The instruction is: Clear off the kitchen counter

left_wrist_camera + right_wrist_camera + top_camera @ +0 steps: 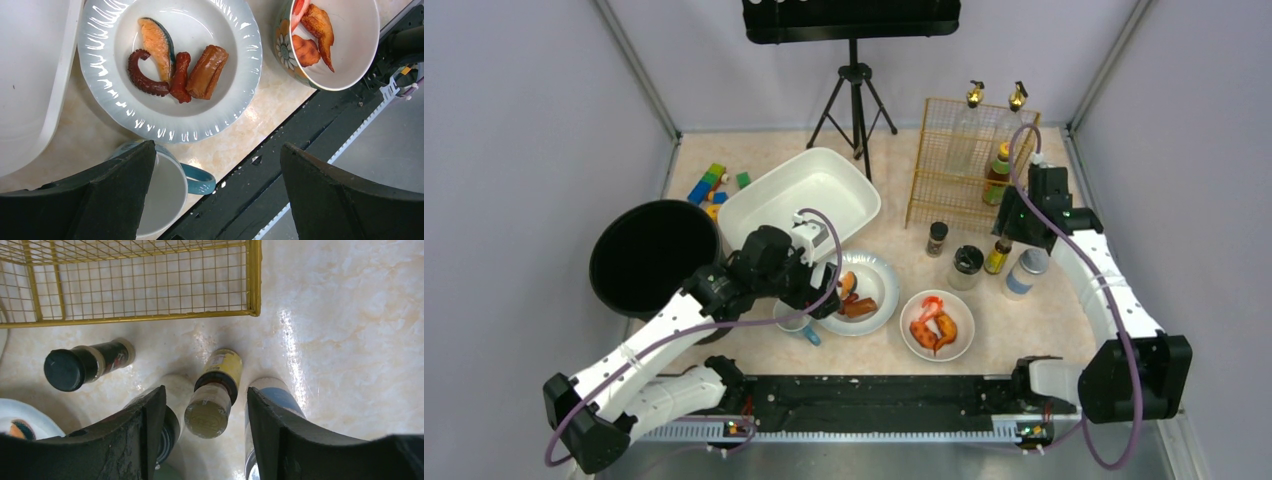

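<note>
The kitchen counter (1044, 310) carries dishes and bottles. My left gripper (809, 300) is open and empty and hovers over a teal-handled white mug (799, 322) at the near edge. In the left wrist view the gripper (218, 147) has its left finger over the mug (165, 195). A white plate (100, 65) holds toy food. A flowered bowl (285, 50) holds toy shrimp. My right gripper (1014, 235) is open. In the right wrist view the gripper (205, 390) straddles a small yellow-labelled bottle (215, 400) without touching it.
A white tub (764, 205) and a black bin (649, 255) stand at the left. A gold wire rack (944, 180) with bottles stands at the back right. A spice jar (937, 238), a black-lidded jar (966, 265) and a blue-labelled can (1027, 272) surround the yellow bottle. Toy blocks (709, 185) and a tripod (854, 100) stand behind.
</note>
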`<action>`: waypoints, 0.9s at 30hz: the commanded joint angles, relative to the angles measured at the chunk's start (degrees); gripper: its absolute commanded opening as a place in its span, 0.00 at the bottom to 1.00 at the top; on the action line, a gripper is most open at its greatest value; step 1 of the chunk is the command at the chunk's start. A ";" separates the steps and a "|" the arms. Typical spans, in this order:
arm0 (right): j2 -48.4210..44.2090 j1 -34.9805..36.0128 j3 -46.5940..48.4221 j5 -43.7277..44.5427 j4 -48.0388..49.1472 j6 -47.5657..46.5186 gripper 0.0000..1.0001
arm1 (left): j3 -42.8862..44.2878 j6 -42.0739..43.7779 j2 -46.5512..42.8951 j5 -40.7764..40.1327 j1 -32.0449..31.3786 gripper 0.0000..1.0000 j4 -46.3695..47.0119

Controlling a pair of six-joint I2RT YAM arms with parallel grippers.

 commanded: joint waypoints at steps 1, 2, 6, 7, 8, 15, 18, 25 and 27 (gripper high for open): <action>1.56 0.23 -0.23 1.99 2.45 0.39 0.58 | -0.19 0.54 -1.17 0.25 0.01 0.99 0.92; 1.83 0.47 -0.17 2.20 2.48 0.43 0.57 | -0.22 0.54 -1.26 0.36 0.01 0.99 0.92; 2.52 1.22 -0.27 3.25 2.38 0.18 0.54 | -0.23 0.54 -1.22 0.56 0.01 0.99 1.01; 2.66 1.48 -0.26 3.85 2.12 0.11 0.53 | -0.23 0.54 -1.20 0.64 0.01 0.99 1.01; 2.77 1.75 -0.39 4.14 1.91 0.01 0.53 | -0.26 0.54 -1.15 0.71 0.01 0.99 1.01; 2.95 3.40 -0.39 5.70 0.14 -0.72 0.51 | -0.18 0.54 -1.27 1.09 -0.03 0.99 1.01; 3.31 3.74 -0.72 6.09 -0.10 -0.92 0.49 | -0.27 0.54 -1.55 1.03 -0.01 0.99 0.98; 4.20 4.51 -0.91 7.08 -0.52 -1.34 0.38 | -0.30 0.48 -1.98 0.82 0.01 0.99 1.01; 4.29 4.61 -0.82 7.51 -0.86 -1.44 0.32 | -0.28 0.49 -1.89 0.90 -0.03 0.99 0.99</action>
